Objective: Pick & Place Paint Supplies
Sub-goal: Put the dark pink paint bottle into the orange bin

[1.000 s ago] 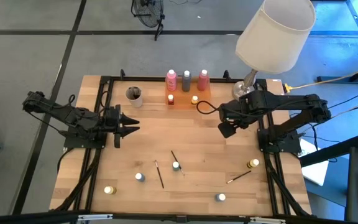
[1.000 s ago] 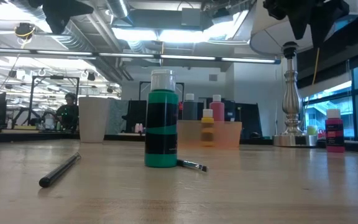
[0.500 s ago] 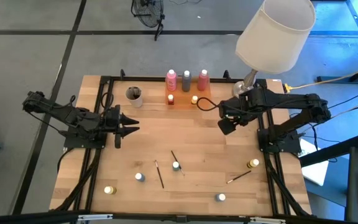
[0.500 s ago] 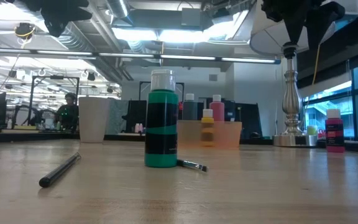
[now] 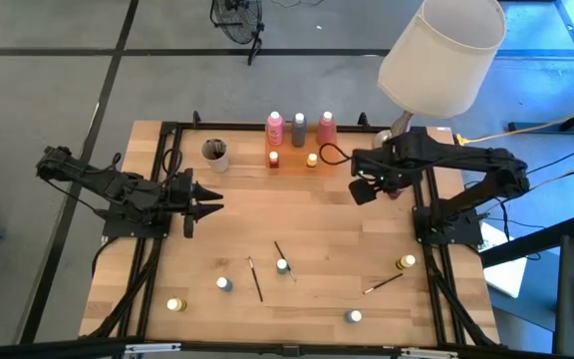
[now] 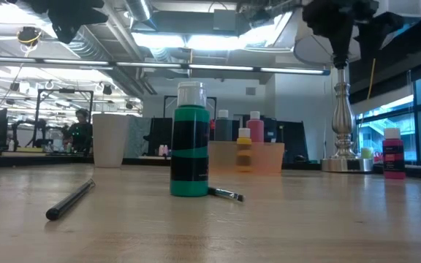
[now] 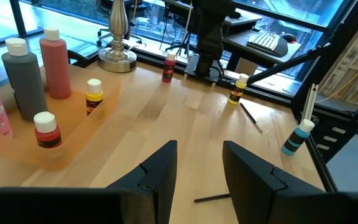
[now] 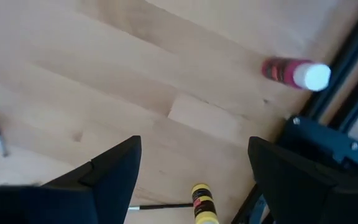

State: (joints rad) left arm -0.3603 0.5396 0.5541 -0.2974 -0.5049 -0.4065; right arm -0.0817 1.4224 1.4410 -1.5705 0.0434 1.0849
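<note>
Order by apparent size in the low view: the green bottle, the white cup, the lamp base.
1. Green bottle, though nearness to the camera enlarges it.
2. Lamp base.
3. White cup.

evenly bright under ceiling strip lights (image 6: 196, 40); daylight through windows (image 6: 386, 109); motion-blurred beyond the right gripper's fingers (image 8: 114, 171); soft shadows.

Pale wooden table (image 5: 307, 229) with a black frame. At the back, two pink bottles (image 5: 275, 127) flank a grey bottle (image 5: 300, 129), all white-capped. They stand at a translucent orange tray (image 5: 292, 160) holding a white-lidded yellow pot (image 7: 94, 96) and a white-lidded red pot (image 7: 45, 129). A beige cup (image 5: 214, 151) sits nearby. A green bottle (image 6: 190, 150) carries a black label. Thin dark brushes (image 5: 255, 278) lie on the wood. White lampshade (image 5: 440, 52), silver lamp stem (image 6: 340, 109).
</note>
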